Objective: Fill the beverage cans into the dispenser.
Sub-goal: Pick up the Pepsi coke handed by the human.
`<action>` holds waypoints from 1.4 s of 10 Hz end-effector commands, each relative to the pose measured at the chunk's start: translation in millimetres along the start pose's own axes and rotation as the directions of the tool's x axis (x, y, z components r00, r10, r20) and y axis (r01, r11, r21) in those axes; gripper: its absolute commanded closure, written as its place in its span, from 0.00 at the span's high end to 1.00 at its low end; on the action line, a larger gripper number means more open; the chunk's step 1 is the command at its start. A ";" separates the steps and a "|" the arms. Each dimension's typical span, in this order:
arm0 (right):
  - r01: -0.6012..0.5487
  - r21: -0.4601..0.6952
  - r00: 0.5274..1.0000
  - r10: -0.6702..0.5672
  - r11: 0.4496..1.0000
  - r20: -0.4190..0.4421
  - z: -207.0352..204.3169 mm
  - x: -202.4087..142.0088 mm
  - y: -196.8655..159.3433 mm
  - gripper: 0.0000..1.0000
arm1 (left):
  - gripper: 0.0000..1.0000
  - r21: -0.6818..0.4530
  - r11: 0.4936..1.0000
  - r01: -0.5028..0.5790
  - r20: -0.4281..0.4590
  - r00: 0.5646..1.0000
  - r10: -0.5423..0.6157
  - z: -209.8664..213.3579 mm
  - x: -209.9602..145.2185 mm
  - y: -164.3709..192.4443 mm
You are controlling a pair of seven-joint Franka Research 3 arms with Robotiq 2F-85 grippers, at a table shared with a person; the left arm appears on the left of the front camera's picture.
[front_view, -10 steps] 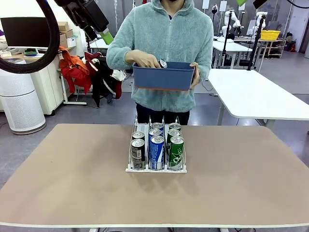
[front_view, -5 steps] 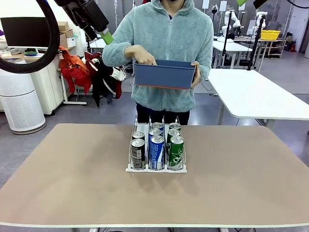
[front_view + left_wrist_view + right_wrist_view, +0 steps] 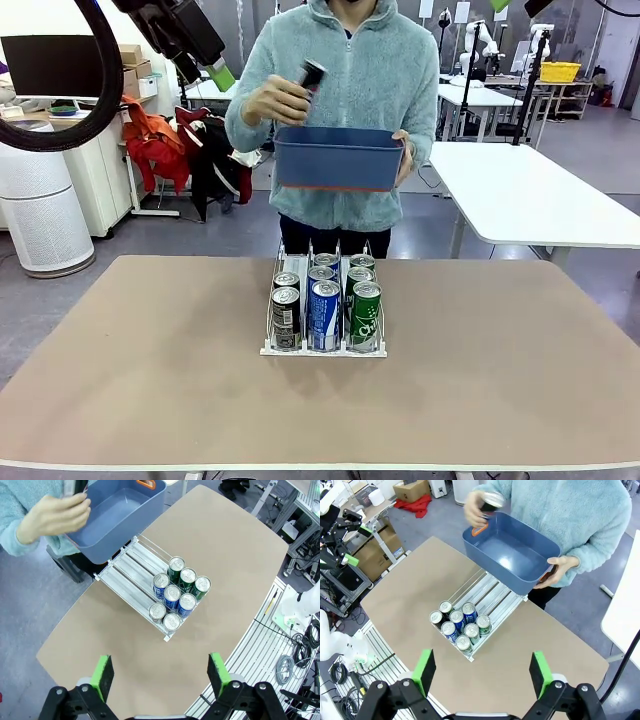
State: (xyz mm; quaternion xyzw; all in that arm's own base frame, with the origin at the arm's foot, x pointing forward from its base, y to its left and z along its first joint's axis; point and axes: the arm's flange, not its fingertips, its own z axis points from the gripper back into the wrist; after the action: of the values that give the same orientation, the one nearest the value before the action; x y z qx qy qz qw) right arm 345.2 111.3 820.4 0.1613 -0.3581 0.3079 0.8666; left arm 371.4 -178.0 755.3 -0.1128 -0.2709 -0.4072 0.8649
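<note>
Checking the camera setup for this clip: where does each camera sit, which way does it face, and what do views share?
Front: robot's edge of the table, facing the person holding a blue tub; left arm at upper left.
Left wrist: high up, looking down past its open left tool at the dispenser.
Right wrist: high up on the other side, looking down past its open right tool.
Shared: dispenser, loaded cans, tub, hand holding a black can.

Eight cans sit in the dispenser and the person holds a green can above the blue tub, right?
Not quite: the front view shows the held can is black, not green. The hand is above the tub, and the dispenser holds eight cans.
</note>
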 end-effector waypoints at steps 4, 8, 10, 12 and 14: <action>0.000 -0.002 1.000 0.000 1.000 0.005 -0.2 0.0 0.6 1.00 | 1.00 -0.002 1.000 0.000 -0.002 1.000 0.000 0.1 -1.0 0.8; 0.000 -0.002 1.000 0.000 1.000 0.005 -0.2 0.0 0.6 1.00 | 1.00 -0.002 1.000 0.000 -0.002 1.000 0.000 0.1 -1.0 0.8; 0.000 -0.002 1.000 0.000 1.000 0.005 -0.2 0.0 0.6 1.00 | 1.00 0.000 1.000 0.000 0.000 1.000 0.000 0.0 0.0 0.0; 0.000 -0.002 1.000 0.000 1.000 0.005 -0.2 0.0 0.6 1.00 | 1.00 0.031 0.999 0.007 0.019 1.000 -0.008 5.2 -6.4 -4.0; 0.000 -0.002 1.000 0.000 1.000 0.005 -0.2 0.0 0.6 1.00 | 1.00 0.016 0.999 0.034 0.056 0.998 -0.035 2.1 -11.9 14.2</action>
State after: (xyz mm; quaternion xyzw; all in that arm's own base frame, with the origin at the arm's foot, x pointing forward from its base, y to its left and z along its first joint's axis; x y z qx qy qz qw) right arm 345.1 111.3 820.5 0.1613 -0.3582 0.3079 0.8665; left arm 370.9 -170.0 760.8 -0.1096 -0.2859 -0.4069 0.8606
